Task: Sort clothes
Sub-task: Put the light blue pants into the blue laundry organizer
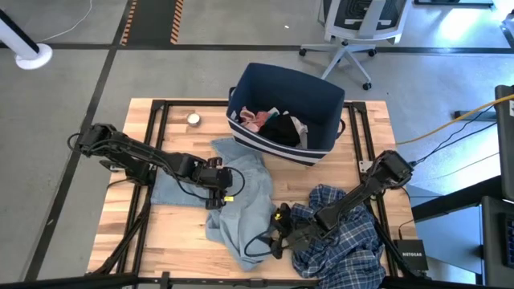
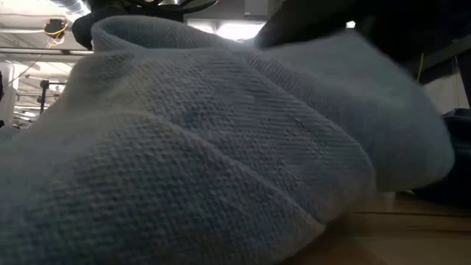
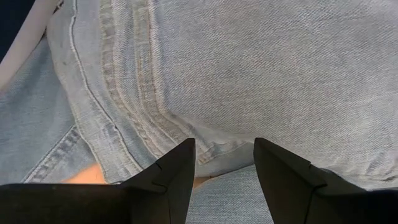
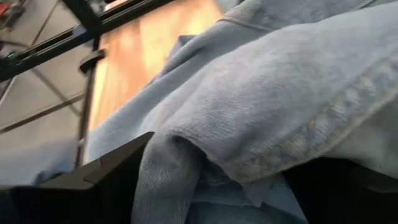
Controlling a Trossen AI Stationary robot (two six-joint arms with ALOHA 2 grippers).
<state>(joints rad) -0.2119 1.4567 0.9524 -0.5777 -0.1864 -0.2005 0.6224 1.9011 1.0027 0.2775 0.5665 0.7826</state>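
Denim dominates the middle of the table: the light blue denim garment [image 1: 241, 201] lies crumpled on the wooden table [image 1: 177, 136], spreading from the centre toward the front edge. Over it sits the left gripper [image 1: 229, 186], and its wrist view shows the two dark fingers [image 3: 171, 171] parted with a gap between them, hovering just above a stitched seam with nothing pinched. Down at the front, the right gripper [image 1: 277, 233] is nosed into the edge of the same pale blue fabric; from its wrist camera a fold of cloth bunches between its widely spread fingers [image 4: 112, 165], though whether they actually grip it I cannot tell. Just beside it, the blue-white plaid shirt [image 1: 341, 233] lies heaped at the front right corner under the right arm. Behind the denim stands the navy fabric bin [image 1: 289, 108], holding a pink piece [image 1: 255, 119] and a black piece [image 1: 281, 128]. Off to the left of the bin, a small round metal object [image 1: 193, 120] rests on the wood. From table height, pale cloth blocks nearly everything.
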